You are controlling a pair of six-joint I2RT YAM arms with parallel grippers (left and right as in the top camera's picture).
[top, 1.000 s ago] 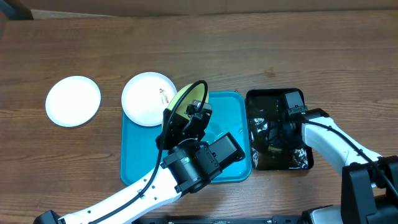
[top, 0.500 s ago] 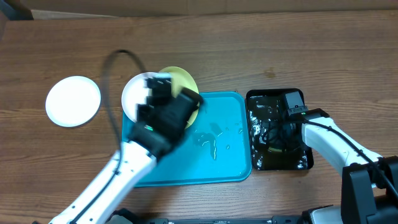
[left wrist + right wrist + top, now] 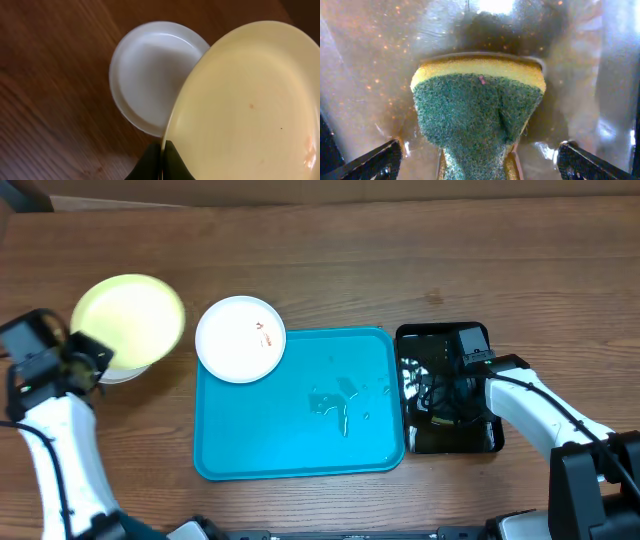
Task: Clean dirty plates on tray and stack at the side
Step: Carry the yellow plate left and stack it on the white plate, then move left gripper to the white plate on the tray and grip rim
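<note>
My L claw (image 3: 162, 161) pinched tight on rim of yellow-green plate (image 3: 245, 100), tilted over white plate (image 3: 150, 75) left of tray (image 3: 300, 430). Stiff, slick, breakable; thin edge hold only, so lower flat. R claw (image 3: 479, 147) at sponge (image 3: 479, 115), open, not gripping.

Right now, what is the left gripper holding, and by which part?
The left gripper pinches the pale yellow-green plate by its rim, over a white plate.
</note>
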